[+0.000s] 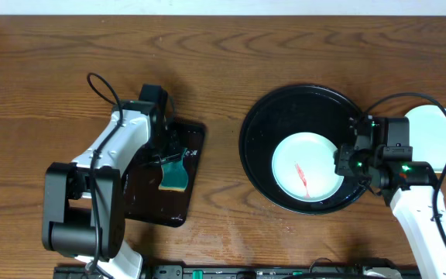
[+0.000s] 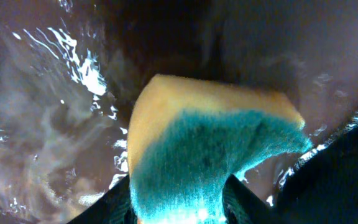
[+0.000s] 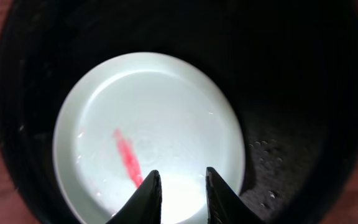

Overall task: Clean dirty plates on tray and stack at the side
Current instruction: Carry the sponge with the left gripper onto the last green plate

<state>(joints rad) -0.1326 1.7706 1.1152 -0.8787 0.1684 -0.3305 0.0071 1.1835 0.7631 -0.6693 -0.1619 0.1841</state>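
A white plate (image 1: 313, 153) with a red smear (image 1: 303, 177) lies in the round black tray (image 1: 285, 108). My right gripper (image 1: 345, 163) hangs over that plate's right edge. In the right wrist view its fingertips (image 3: 151, 186) stand a narrow gap apart over the plate (image 3: 148, 112), beside the smear (image 3: 128, 158), with nothing seen between them. A second pale plate (image 1: 440, 132) rests on the table right of the tray, partly behind the right arm. My left gripper (image 1: 170, 161) is partly open around a yellow sponge with a teal scrub face (image 1: 173, 178) (image 2: 210, 143).
The sponge lies in a small dark rectangular tray (image 1: 142, 205) with a wet, glossy floor (image 2: 55, 124). Bare wooden table (image 1: 223, 62) lies between the two trays and along the back. A black rail (image 1: 231, 273) runs along the front edge.
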